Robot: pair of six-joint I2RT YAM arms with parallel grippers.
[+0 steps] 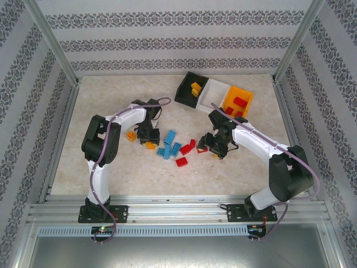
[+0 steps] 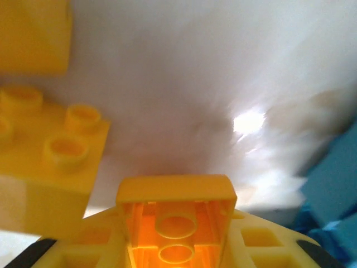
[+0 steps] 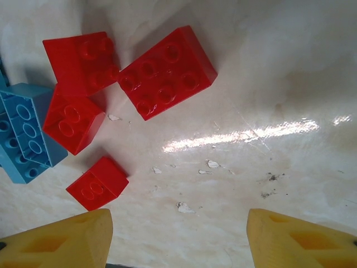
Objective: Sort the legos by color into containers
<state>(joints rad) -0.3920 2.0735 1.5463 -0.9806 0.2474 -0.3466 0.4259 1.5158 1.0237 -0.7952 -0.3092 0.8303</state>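
On the table (image 1: 167, 187), at the left edge of the loose pile, the left gripper (image 1: 147, 135) is down at the surface. Its wrist view shows a yellow brick (image 2: 175, 220) between the yellow fingers (image 2: 262, 243), hollow underside and inner tubes turned toward the camera. The jaws look pressed against the brick's two sides, so the step in hand reads as picking up a yellow piece. A second yellow brick (image 2: 53, 153) lies just beside it, studs up. The next move probably calls for a straight lift that clears that neighbour. A carry across the pile to the black bin (image 1: 183, 88) would follow, since other yellow pieces (image 1: 195, 89) already lie there. The smooth plastic sides could slip, so the hold is worth confirming before the arm swings. The right gripper (image 3: 178, 234) hangs over the red bricks (image 3: 167, 72) with its jaws wide apart and nothing between them, and a small red brick (image 3: 97, 183) lies nearest its fingers. That suits a later pick for the orange bin (image 1: 249, 96), which holds red pieces. Blue bricks (image 1: 169, 144) lie between the two grippers. The white bin (image 1: 215, 92), set between the other two bins, would seem to be theirs. All the bricks are glossy, hard-edged blocks, scattered at odd angles and some touching.
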